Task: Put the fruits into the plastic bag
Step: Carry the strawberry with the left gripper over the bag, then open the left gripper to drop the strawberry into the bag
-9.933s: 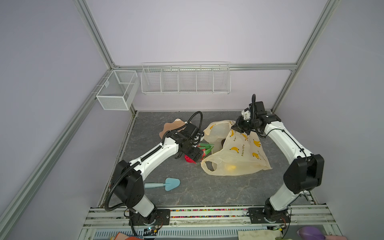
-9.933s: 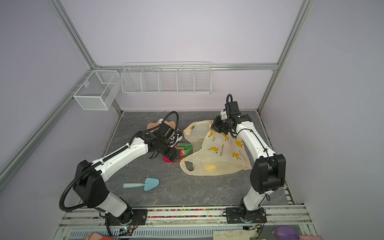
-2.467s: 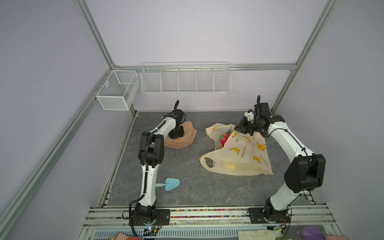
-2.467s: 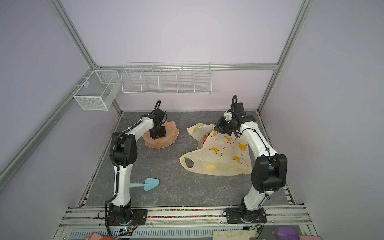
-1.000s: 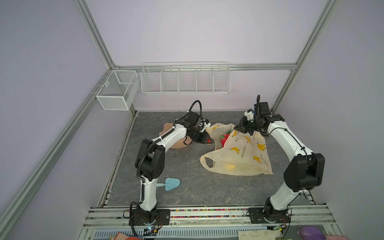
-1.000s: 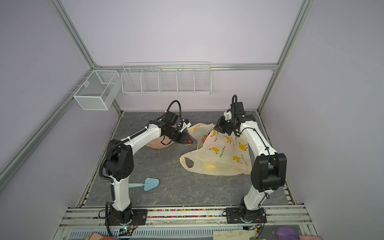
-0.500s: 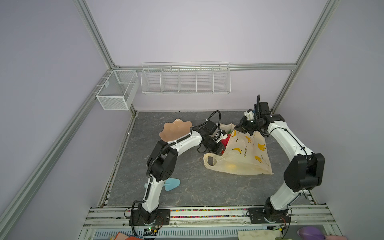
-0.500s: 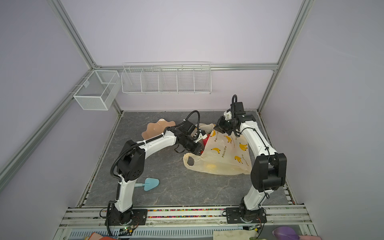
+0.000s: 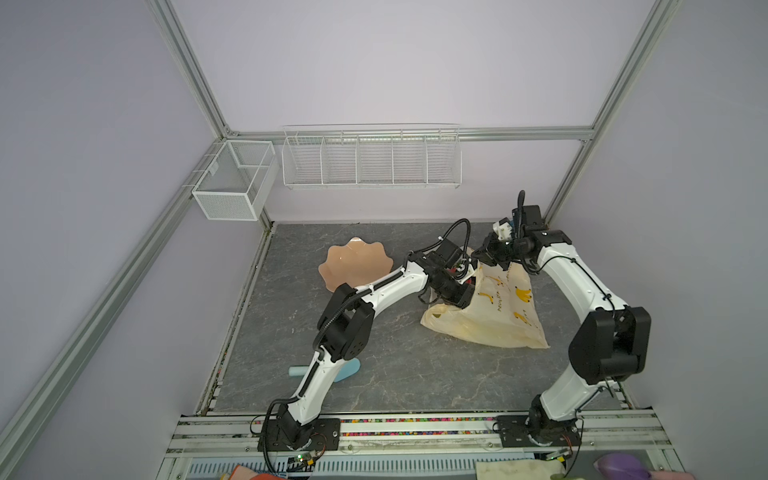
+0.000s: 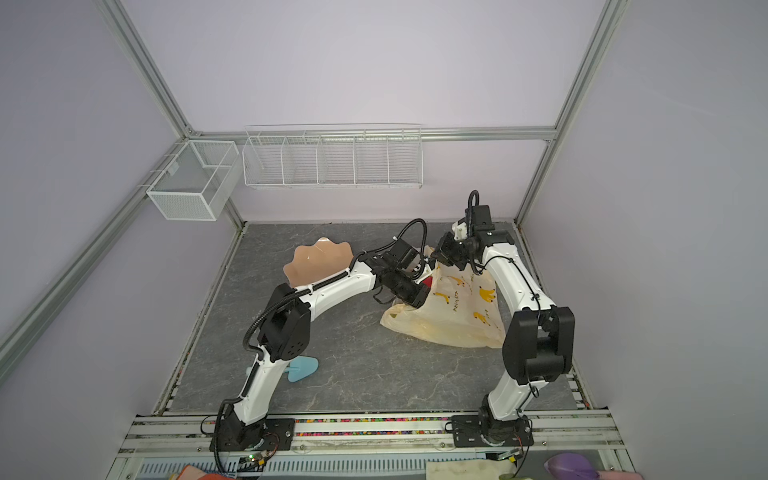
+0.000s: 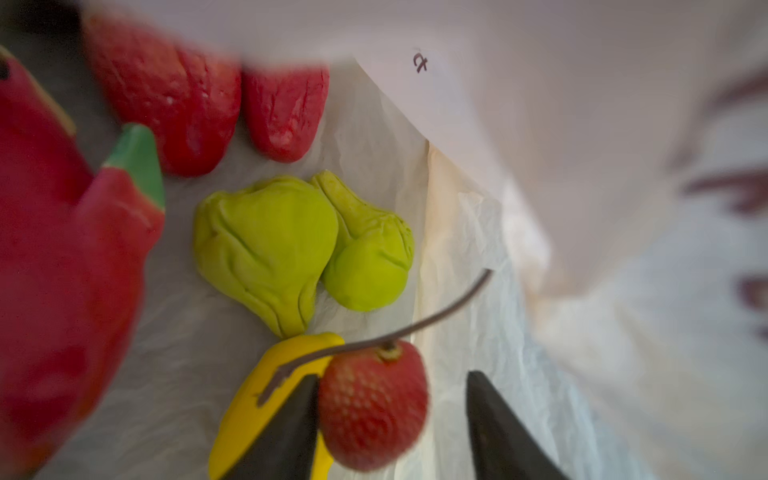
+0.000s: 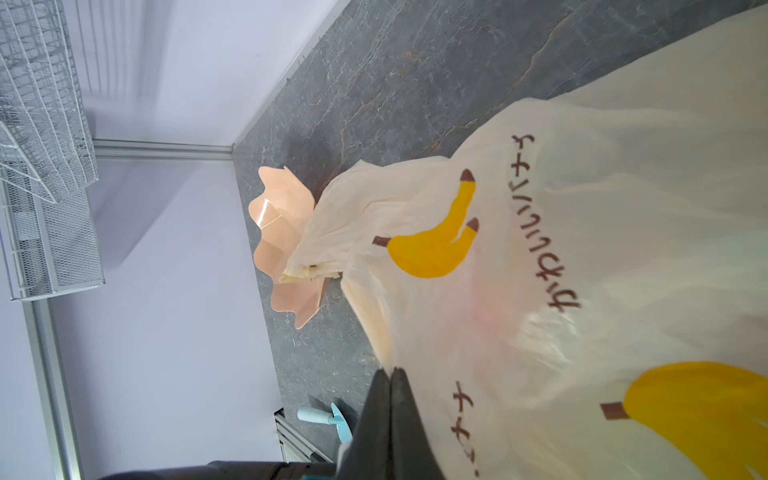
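Observation:
The plastic bag (image 9: 498, 316) (image 10: 457, 316) lies right of centre, cream with yellow bananas. My right gripper (image 9: 478, 255) (image 12: 390, 372) is shut on its upper edge and holds the mouth up. My left gripper (image 9: 463, 297) (image 10: 417, 299) reaches into that mouth. In the left wrist view its jaws (image 11: 392, 376) stand open around a lychee (image 11: 374, 407), which touches one finger and is clear of the other. Inside the bag lie two yellow-green pears (image 11: 266, 245), a yellow piece (image 11: 266, 386), two red strawberries (image 11: 166, 91) and the dragon fruit (image 11: 62, 270).
A peach scalloped dish (image 9: 353, 266) (image 12: 282, 249) sits left of the bag, behind my left forearm. A light blue scoop (image 9: 349, 370) (image 10: 301, 370) lies near the front, by the left arm's base. Wire baskets (image 9: 370, 158) hang on the back wall.
My left arm swung from the dish to the bag's mouth with a lychee, and its jaws have since widened off it. The right gripper has kept its hold on the bag.

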You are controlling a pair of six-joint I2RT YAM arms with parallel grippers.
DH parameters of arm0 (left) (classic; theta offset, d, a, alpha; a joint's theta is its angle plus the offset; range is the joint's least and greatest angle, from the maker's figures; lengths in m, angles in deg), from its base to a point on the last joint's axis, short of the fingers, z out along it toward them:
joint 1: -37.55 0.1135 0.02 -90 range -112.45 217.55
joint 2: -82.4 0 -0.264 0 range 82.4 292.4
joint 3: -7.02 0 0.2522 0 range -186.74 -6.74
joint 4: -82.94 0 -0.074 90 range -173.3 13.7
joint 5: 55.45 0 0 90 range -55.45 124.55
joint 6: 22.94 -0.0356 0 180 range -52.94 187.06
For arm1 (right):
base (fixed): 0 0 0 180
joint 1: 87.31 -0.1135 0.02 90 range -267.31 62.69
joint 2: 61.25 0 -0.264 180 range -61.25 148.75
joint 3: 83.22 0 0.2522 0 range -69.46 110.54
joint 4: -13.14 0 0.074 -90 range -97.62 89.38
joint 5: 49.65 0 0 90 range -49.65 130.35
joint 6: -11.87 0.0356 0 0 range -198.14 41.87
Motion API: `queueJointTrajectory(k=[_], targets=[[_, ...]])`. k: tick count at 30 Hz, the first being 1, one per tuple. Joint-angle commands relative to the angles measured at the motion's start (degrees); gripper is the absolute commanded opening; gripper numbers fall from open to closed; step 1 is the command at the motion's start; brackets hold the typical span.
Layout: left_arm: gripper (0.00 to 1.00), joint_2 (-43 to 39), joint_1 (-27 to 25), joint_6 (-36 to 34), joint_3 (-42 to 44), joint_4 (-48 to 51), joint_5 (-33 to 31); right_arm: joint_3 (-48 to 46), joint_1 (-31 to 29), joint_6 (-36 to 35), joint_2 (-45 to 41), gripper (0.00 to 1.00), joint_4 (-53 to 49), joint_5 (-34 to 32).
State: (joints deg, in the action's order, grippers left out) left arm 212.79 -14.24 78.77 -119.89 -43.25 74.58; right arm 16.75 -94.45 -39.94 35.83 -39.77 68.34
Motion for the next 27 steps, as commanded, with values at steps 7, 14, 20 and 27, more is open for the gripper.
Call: queueJointTrajectory(k=[7, 14, 20, 27], targets=[[0.84, -6.17, -1.62, -0.24, 5.01, -4.45, -2.96, -2.0, -0.95, 0.61, -2.68, 0.07, 0.19, 1.63], [0.99, -14.07, 0.44, 1.03, 13.01, -6.16, -10.85, -1.93, -0.78, 0.1, -2.94, 0.06, -0.32, 1.63], [0.99, -20.6, 3.04, 2.35, 20.01, -8.23, -16.4, -1.94, -0.6, -0.14, -3.2, 0.06, -0.58, 1.54], [1.0, -28.04, 5.79, 3.0, 26.8, -9.34, -21.3, -1.68, -0.51, -0.22, -3.1, 0.07, -0.74, 1.37]])
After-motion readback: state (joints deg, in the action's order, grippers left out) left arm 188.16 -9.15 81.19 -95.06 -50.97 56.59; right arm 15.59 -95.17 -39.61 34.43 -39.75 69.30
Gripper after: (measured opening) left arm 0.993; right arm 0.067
